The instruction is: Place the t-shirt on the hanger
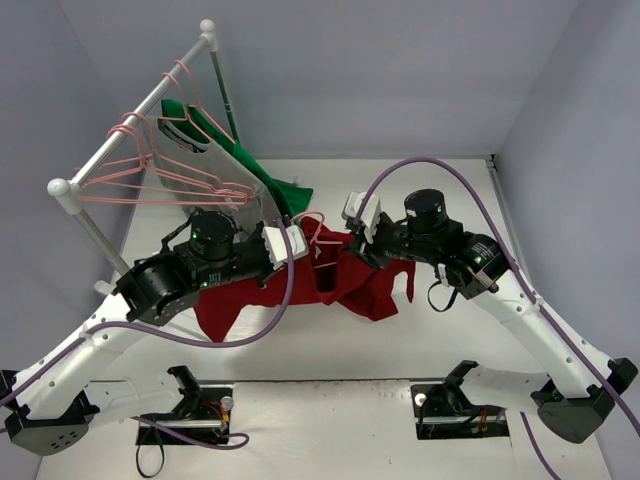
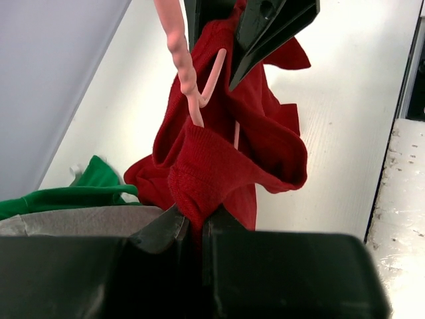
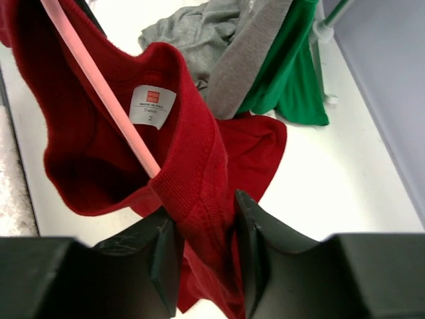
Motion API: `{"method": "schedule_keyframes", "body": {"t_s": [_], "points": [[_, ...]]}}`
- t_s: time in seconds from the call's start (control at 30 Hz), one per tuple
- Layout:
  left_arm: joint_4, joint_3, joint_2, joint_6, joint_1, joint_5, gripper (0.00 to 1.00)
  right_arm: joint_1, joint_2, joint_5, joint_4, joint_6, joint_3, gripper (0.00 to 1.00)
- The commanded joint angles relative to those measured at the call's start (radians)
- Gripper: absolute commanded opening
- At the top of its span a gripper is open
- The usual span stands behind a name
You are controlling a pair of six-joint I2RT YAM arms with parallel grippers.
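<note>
The dark red t-shirt (image 1: 350, 285) hangs bunched between my two grippers above the table. A pink hanger (image 1: 318, 238) sticks up out of its neck opening. My left gripper (image 1: 305, 248) is shut on the ribbed collar; in the left wrist view (image 2: 196, 222) the cloth (image 2: 226, 159) is pinched between the jaws, with the hanger wire (image 2: 182, 66) just beyond. My right gripper (image 1: 352, 240) is shut on the other side of the collar (image 3: 199, 166). In the right wrist view (image 3: 202, 226) the hanger wire (image 3: 99, 83) runs inside the neck, past the white label.
A white rail (image 1: 130, 120) at back left carries several spare pink hangers (image 1: 160, 175), a grey t-shirt (image 3: 192, 33) and a green garment (image 3: 292, 73). Their lower ends drape onto the table just behind the red shirt. Walls close the table's sides.
</note>
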Motion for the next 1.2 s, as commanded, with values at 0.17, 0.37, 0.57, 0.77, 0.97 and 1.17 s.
{"method": "schedule_keyframes", "body": {"t_s": [0.17, 0.37, 0.57, 0.77, 0.97, 1.17], "points": [[0.030, 0.090, 0.007, 0.029, 0.019, 0.049, 0.00, 0.000, 0.000, -0.030, 0.003, -0.029, 0.037, 0.00], [-0.010, 0.087, -0.032, 0.018, 0.059, 0.013, 0.07, 0.000, -0.058, 0.047, -0.001, -0.036, 0.103, 0.00], [-0.045, 0.091, -0.075, 0.018, 0.146, 0.031, 0.22, 0.000, -0.106, 0.067, -0.004, -0.030, 0.186, 0.00], [-0.088, 0.113, -0.086, 0.043, 0.209, 0.020, 0.26, 0.000, -0.128, 0.088, -0.007, -0.031, 0.218, 0.00], [-0.105, 0.270, -0.062, 0.049, 0.221, -0.065, 0.69, 0.000, -0.118, 0.115, -0.005, -0.019, 0.263, 0.00], [-0.099, 0.523, -0.006, -0.054, 0.222, -0.204, 0.80, 0.000, -0.058, 0.215, -0.004, -0.027, 0.452, 0.00]]}}
